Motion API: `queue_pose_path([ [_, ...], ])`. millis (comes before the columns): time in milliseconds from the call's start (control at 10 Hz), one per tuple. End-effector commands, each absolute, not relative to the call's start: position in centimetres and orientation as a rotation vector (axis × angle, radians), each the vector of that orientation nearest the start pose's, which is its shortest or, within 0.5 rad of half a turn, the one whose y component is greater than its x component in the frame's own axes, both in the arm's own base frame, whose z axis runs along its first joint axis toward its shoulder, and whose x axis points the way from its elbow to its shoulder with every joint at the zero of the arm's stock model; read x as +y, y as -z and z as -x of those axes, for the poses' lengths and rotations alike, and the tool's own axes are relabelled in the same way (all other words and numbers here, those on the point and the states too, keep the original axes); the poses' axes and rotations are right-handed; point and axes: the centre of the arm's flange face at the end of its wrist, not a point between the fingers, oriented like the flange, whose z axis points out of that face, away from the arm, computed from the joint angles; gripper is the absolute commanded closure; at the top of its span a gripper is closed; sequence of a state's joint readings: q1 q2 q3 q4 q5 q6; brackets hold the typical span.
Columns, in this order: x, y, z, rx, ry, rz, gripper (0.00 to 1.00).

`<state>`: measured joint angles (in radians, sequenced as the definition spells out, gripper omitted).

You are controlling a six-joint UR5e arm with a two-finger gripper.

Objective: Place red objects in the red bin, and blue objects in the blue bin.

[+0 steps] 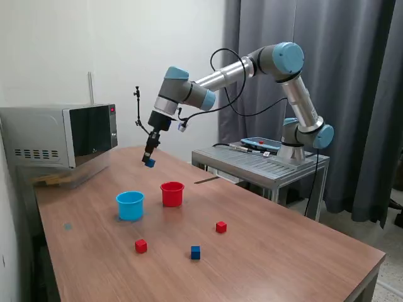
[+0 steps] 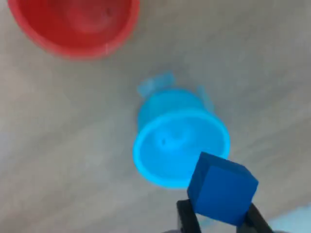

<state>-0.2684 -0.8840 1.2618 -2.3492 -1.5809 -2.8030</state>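
My gripper (image 1: pixel 150 161) hangs well above the table, shut on a dark blue cube (image 1: pixel 150 163) (image 2: pixel 222 191). In the wrist view that cube sits between the two black fingers (image 2: pixel 187 218), over the rim of the light blue cup. The blue bin (image 1: pixel 130 205) (image 2: pixel 180 145) and the red bin (image 1: pixel 172 194) (image 2: pixel 73 24) stand side by side on the wooden table, below the gripper. Two red cubes (image 1: pixel 141 246) (image 1: pixel 221 227) and one more dark blue cube (image 1: pixel 195 252) lie on the table nearer the front edge.
A microwave (image 1: pixel 60 135) stands at the back on the exterior view's left. A grey metal stand (image 1: pixel 261 163) carrying the arm's base and a tablet sits beyond the table on the right. A dark curtain hangs behind.
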Motion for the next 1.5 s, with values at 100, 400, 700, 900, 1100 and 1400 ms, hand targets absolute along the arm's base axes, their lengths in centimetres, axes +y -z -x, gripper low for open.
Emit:
queue_pose_path([
  [100,9.0,-29.9,80.6,3.039,-0.562,1.575,1.0],
  [400,9.1,-26.8,81.8,3.023,-0.527,1.572,1.0],
  [700,9.2,-24.4,82.2,3.009,-0.489,1.565,1.0],
  [900,8.9,-23.7,83.1,3.017,-0.524,1.577,1.0],
  [1100,9.1,-23.2,83.6,3.02,-0.531,1.578,1.0],
  [1400,9.1,-22.2,83.6,3.013,-0.513,1.575,1.0],
])
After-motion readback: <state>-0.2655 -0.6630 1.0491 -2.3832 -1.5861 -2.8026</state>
